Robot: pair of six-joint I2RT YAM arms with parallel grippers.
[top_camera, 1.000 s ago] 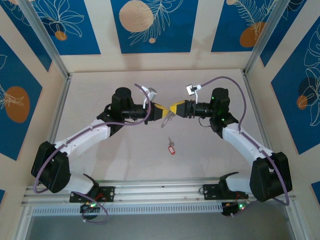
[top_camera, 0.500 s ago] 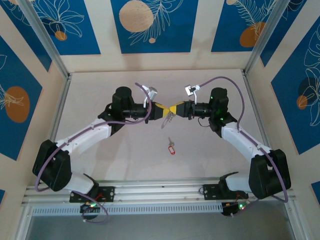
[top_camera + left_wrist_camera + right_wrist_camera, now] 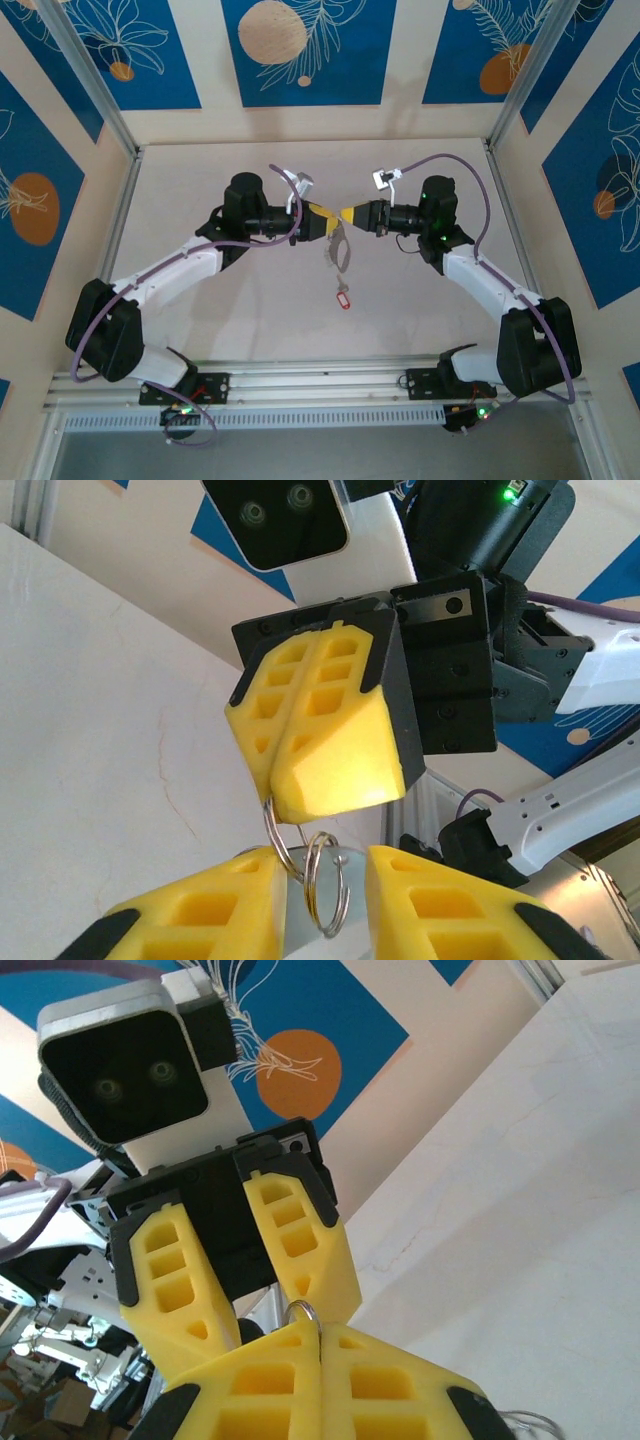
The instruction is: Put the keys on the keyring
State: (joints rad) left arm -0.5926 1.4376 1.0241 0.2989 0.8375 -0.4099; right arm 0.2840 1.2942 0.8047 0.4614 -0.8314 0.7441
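Right claw (image 3: pixel 346 214): closed, fingers pressed flat together on the top of the keyring (image 3: pixel 338 252), and sat directly above it in the top view.
Right claw, left wrist view: yellow pads (image 3: pixel 340 750) met with no gap and pinched the wire at their lower tip.
Right claw, right wrist view: own pads (image 3: pixel 260 1390) shut edge to edge, with a small arc of the keyring poking up from the seam.
Left claw (image 3: pixel 328 222): open, tip to tip with the right claw, just above and left of the keyring.
Left claw, left wrist view: fingers (image 3: pixel 200 920) spread apart, with the keyring wire standing in the gap between them; could not tell whether either pad touched it.
Left claw, right wrist view: two fingers splayed wide, one of them ending right at the keyring's visible arc.
Keyring: hung below the pinch, clear of the table (image 3: pixel 400 310). Showed as two overlapping wire loops in the left wrist view. Looked pale grey from above, with finer detail too small to tell.
Keys (image 3: pixel 343 296): lay on the table below the keyring, toward the arm bases and apart from it, touched by neither claw.
Keys, lie: red tag on the side away from the keyring, silver key pointing back toward it.
Keys and keyring: apart, not yet joined.
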